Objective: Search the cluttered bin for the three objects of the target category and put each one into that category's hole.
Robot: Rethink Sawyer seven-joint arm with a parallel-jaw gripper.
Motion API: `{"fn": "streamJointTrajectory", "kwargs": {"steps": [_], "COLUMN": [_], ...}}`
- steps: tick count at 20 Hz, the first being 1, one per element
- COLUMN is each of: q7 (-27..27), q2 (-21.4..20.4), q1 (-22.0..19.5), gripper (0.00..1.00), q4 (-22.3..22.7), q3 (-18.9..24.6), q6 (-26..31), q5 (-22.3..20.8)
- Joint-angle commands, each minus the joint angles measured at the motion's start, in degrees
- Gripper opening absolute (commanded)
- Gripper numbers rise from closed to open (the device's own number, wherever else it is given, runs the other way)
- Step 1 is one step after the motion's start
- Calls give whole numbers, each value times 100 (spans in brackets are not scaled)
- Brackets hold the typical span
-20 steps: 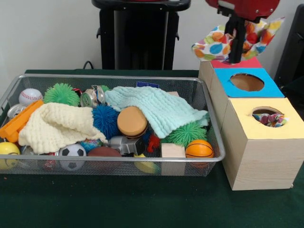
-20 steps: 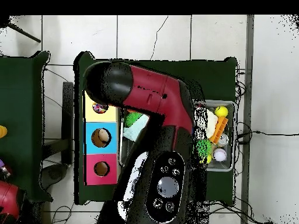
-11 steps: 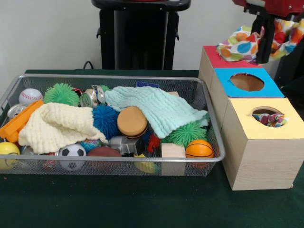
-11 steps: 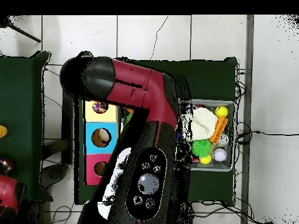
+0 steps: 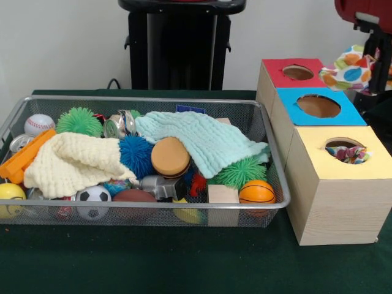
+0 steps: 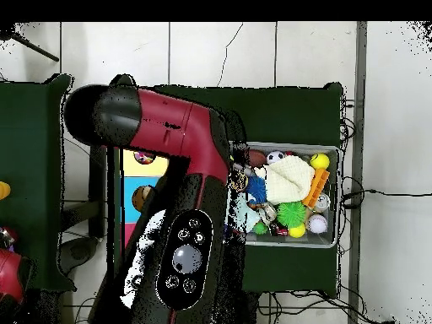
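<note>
The gripper [image 5: 375, 58] hangs at the right edge of the front view, pinching a polka-dot cloth [image 5: 350, 66] that droops beside the yellow box. No writing or labels can be read anywhere.

Below and beside the gripper runs a row of three wooden boxes with round holes in coloured tops: the yellow one nearest it, whose hole shows another patterned cloth inside, then a blue box [image 5: 318, 116], then a red box.

Everything rests on a dark green table cover [image 5: 184, 257], with a pale wall behind; the overhead view shows a tiled floor [image 6: 253, 51].

Farther from the gripper sits a wire bin [image 5: 153, 211] crowded with things: a mint cloth [image 5: 208, 141], a cream cloth [image 5: 70, 162], spiky balls, a baseball [image 5: 38, 124], a soccer ball [image 5: 92, 201], a small basketball [image 5: 256, 192] and a wooden block [image 5: 222, 195].
</note>
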Motion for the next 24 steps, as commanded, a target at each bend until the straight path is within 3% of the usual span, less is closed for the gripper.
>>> {"fn": "streamJointTrajectory", "kwargs": {"steps": [1, 15, 24], "q7": [1854, 1720, 1857], "q2": [418, 489, 550], "q1": [149, 240, 238], "gripper": [0, 0, 0], "q4": [703, 936, 949], "q3": [76, 72, -102], "q6": [-597, -980, -848], "q5": [197, 355, 455]}}
